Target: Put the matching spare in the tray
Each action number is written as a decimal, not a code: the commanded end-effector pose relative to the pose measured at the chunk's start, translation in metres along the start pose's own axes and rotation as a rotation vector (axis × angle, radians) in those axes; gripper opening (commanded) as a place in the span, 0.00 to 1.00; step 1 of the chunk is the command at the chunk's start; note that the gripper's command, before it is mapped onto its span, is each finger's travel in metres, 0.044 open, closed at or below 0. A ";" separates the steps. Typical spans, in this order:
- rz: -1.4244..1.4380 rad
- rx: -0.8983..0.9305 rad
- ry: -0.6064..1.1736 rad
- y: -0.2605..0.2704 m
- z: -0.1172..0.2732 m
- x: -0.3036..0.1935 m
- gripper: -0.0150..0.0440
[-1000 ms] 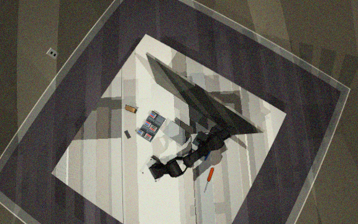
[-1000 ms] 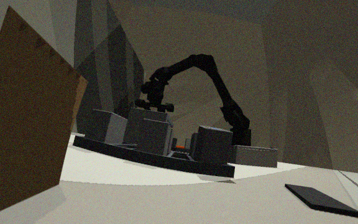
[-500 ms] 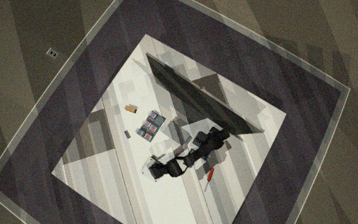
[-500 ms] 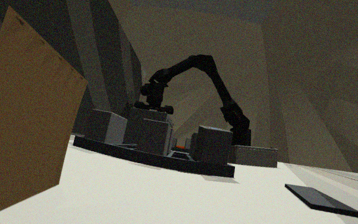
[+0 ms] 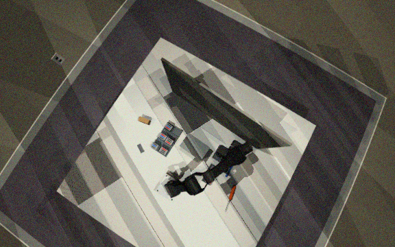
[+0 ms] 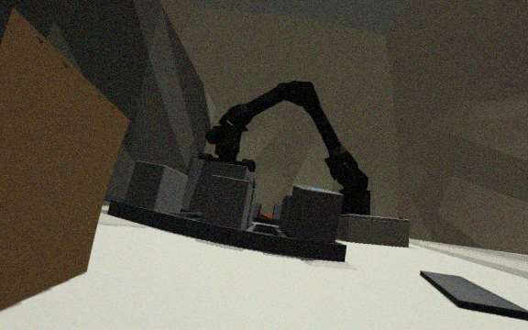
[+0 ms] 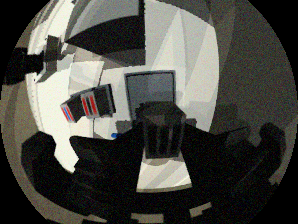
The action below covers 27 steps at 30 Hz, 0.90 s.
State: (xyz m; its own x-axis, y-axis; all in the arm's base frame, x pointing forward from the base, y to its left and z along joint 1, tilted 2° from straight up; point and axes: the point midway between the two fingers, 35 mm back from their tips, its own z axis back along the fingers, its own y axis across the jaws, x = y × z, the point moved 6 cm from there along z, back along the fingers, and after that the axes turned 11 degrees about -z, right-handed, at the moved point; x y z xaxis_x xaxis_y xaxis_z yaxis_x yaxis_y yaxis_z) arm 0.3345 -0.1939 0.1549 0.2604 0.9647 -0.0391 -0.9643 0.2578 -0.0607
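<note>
My gripper (image 6: 227, 162) (image 7: 160, 123) is shut on a dark ribbed block, a spare (image 7: 162, 137). In the wrist view the spare overlaps the near part of a shallow grey tray (image 7: 173, 87) with a dark rim. Its height over the tray floor cannot be judged. In the top view the arm covers the fingers. The dark rack (image 5: 175, 130) (image 6: 227, 236) holds several grey spares with red and blue striped tops. Two striped blocks (image 7: 67, 112) (image 7: 91, 106) stand left of the tray in the wrist view. I cannot tell which is the mounted unit, and no code is readable.
A large dark upright panel (image 5: 218, 110) stands behind the work area. An orange screwdriver (image 5: 232, 193) and a blue item (image 5: 229, 171) (image 7: 115, 135) lie near the arm. A brown block (image 5: 144, 120) (image 6: 44, 160) and a flat dark plate (image 5: 140, 148) (image 6: 477, 293) lie beside the rack.
</note>
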 end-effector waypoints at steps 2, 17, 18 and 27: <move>0.004 -0.001 -0.005 0.000 -0.005 0.001 0.25; 0.004 -0.001 -0.005 0.001 -0.016 0.001 0.25; 0.004 -0.001 -0.005 0.001 -0.017 0.001 0.25; 0.004 -0.001 -0.005 0.002 -0.024 0.001 0.25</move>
State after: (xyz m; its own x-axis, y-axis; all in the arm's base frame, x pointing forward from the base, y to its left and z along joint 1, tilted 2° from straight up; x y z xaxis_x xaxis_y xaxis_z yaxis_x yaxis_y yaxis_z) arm 0.3340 -0.1941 0.1335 0.2604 0.9647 -0.0391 -0.9643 0.2578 -0.0606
